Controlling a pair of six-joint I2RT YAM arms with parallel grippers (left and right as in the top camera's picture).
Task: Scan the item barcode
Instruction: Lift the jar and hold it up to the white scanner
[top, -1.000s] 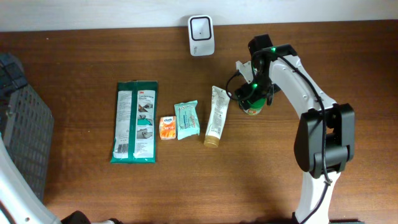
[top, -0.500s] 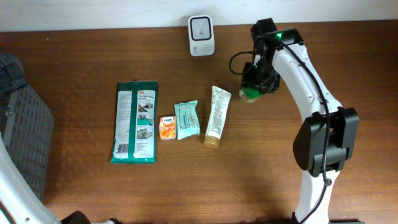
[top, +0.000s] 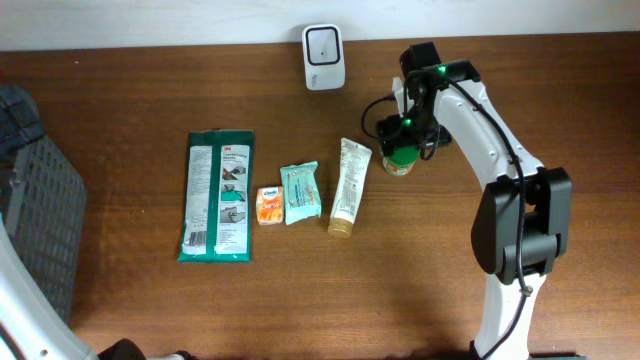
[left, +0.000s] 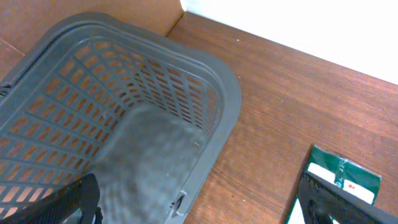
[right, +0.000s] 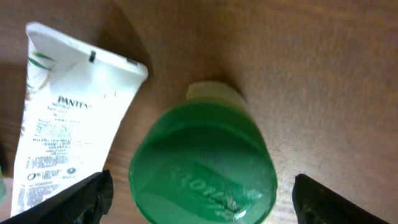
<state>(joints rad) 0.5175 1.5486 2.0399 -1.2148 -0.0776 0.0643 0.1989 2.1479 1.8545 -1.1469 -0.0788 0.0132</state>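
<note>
the right gripper (right: 200, 186) is held directly above a green-capped bottle (right: 202, 152), which is seen from the top and appears to be standing on the wooden table (top: 420, 270). its two fingers are spread wide on either side of the green cap, and bare wood is visible between each fingertip and the cap, so the pincer is open and nothing is gripped. in the overhead view the bottle is placed just right of the crimped top end of a white pantene tube (top: 349, 186), close beside it but not touching. the white scanner (top: 324, 43) is set at the far edge of the table, against the wall, up and to the left of the bottle and apart from it. left of the tube, a teal packet (top: 300, 192), a small orange packet (top: 269, 205) and a long green wipes pack (top: 218, 196) are laid in a row. a grey basket (left: 231, 106) is found at the table's left end, and the left gripper (left: 198, 193) is hung over its rim with both fingers wide apart, open and empty. a corner of the green wipes pack is caught at the lower right of that wrist view.
</note>
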